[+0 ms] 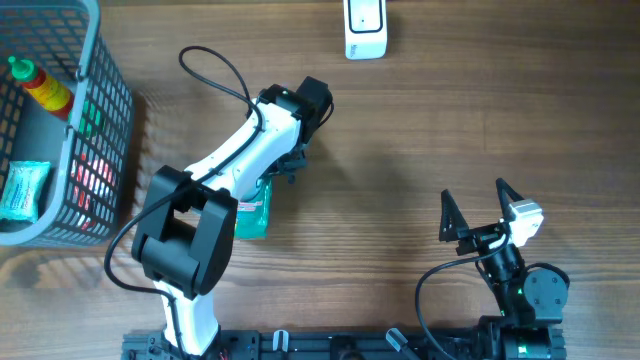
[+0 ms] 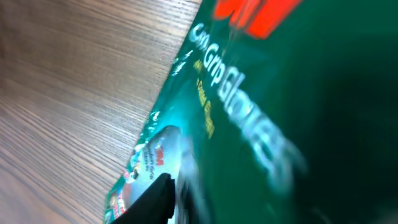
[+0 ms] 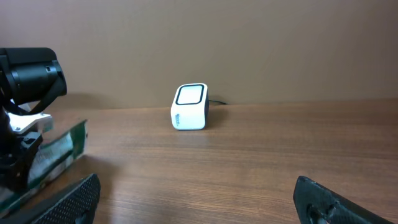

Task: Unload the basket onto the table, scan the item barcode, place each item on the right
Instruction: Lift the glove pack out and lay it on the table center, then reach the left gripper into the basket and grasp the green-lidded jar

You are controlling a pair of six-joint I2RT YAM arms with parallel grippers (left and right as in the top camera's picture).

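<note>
The item is a flat green glove packet held up off the table by my left gripper, half hidden under my left arm. It fills the left wrist view, blurred, with one black finger against its lower edge. My left gripper is at the packet's far end, and its jaws are nearly closed on it but opening. From the right wrist the packet sticks out from the left gripper. The white barcode scanner stands at the far edge. My right gripper is open and holds nothing, at the near right.
A grey wire basket stands at the left edge, holding a red sauce bottle and a pale green packet. Bare wooden tabletop lies between the packet and the scanner.
</note>
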